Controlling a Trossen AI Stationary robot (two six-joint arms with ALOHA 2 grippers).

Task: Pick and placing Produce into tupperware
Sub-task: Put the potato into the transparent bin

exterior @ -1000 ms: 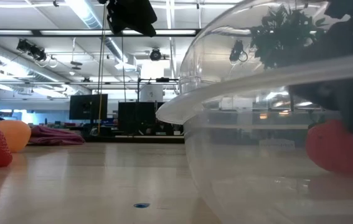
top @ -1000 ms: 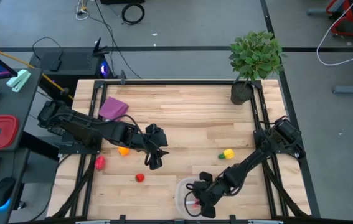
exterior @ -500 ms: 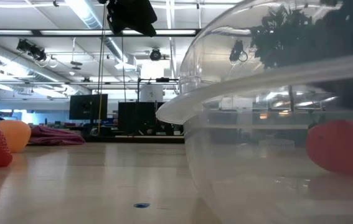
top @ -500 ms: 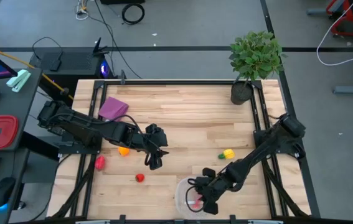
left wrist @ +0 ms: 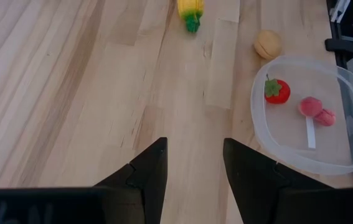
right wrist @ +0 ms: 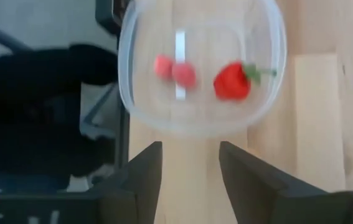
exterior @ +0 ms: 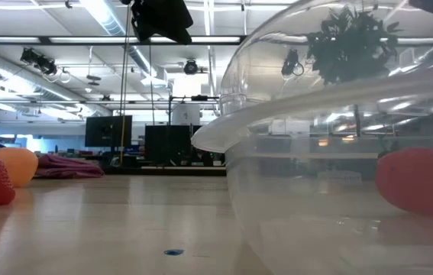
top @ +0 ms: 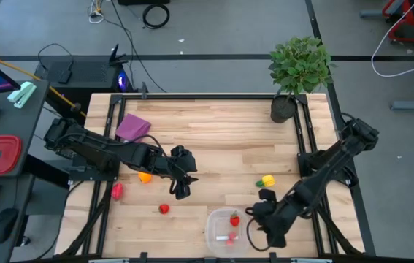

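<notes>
Judging by what lies where, the job is partly done: the tupperware point(top: 225, 231) sits at the table's 6 o'clock edge and already holds a red strawberry-like piece point(top: 234, 219) and a pink piece point(left wrist: 317, 108); still loose on the wood are a yellow piece point(top: 267, 180) at about 4 o'clock, a tan piece point(left wrist: 268, 44) just beside the tub, a small red piece point(top: 163, 209) and a larger red one point(top: 117, 191) toward 8 o'clock, and an orange one point(top: 144, 176) toward 9 o'clock; the right gripper point(top: 269, 235) hangs just off the tub's 3 o'clock side, fingers parted with nothing between them; the left gripper point(top: 180, 190) waits near the middle, fingers likewise apart and empty.
</notes>
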